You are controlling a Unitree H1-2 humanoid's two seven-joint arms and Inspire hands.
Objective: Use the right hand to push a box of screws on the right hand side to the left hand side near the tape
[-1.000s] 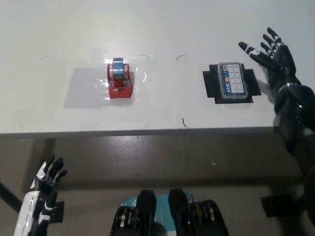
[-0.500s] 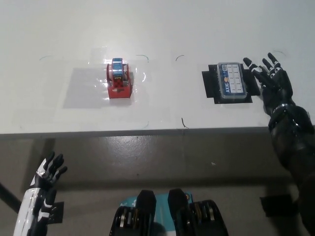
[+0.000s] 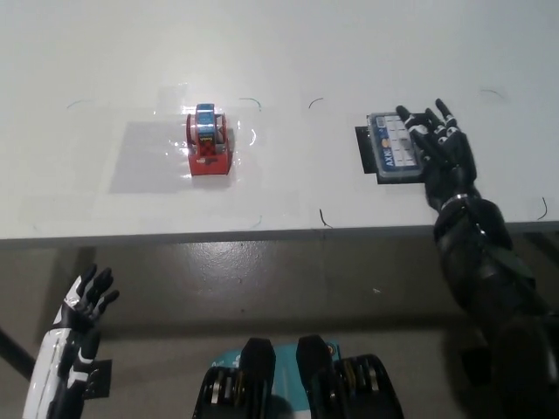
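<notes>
The box of screws (image 3: 392, 148), a clear case with a blue and white label, lies on a black patch (image 3: 363, 150) at the right of the white table. My black right hand (image 3: 439, 150) is open and lies against the box's right side, fingers spread over its right edge. The tape (image 3: 210, 142), a red dispenser with a blue roll, stands at the left middle of the table. My white left hand (image 3: 80, 305) rests open below the table's front edge at the lower left.
The white table (image 3: 288, 188) has thin pen marks (image 3: 322, 216) around the middle. Its front edge (image 3: 262, 234) runs across the picture, with grey floor below. A shiny clear sheet (image 3: 148, 157) lies under the tape.
My right hand has moved left and down from beside the box until it rests on the box's right side. The box has shifted slightly left on its black patch.
</notes>
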